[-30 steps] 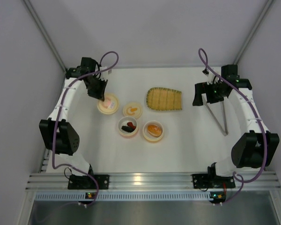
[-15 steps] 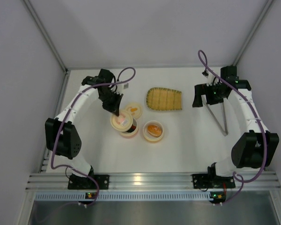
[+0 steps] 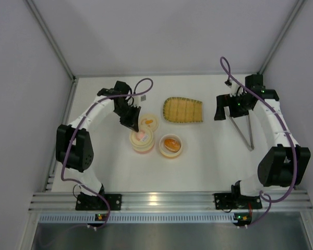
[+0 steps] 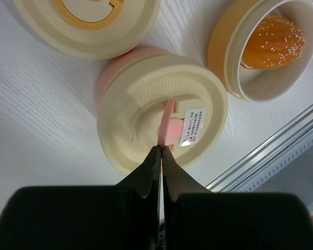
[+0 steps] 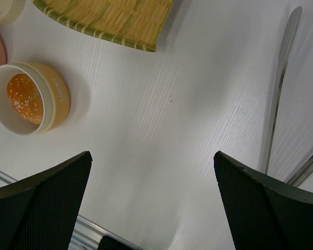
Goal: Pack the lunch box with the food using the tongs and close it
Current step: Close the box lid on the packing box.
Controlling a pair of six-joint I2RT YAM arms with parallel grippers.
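Your right claw (image 5: 152, 156) hung with its jaws spread wide and nothing between them. The tongs (image 5: 279, 99) lay flat on the table (image 5: 188, 104) just off its right side, long axis running far to near with the joined tip toward the arm bases, so this arm was much the nearer. Your left claw (image 4: 160, 151) was pinched tight on the pink tab (image 4: 169, 125) of the cream lid (image 4: 141, 104), near the orange piece (image 4: 271, 41) in its open bowl (image 4: 219, 52).

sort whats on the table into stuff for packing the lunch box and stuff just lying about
For the job: tongs; orange food piece in the orange pot; pink pot under the cream lid, pinched by the left tool; second lid.
Lying about: yellow ribbed tray.
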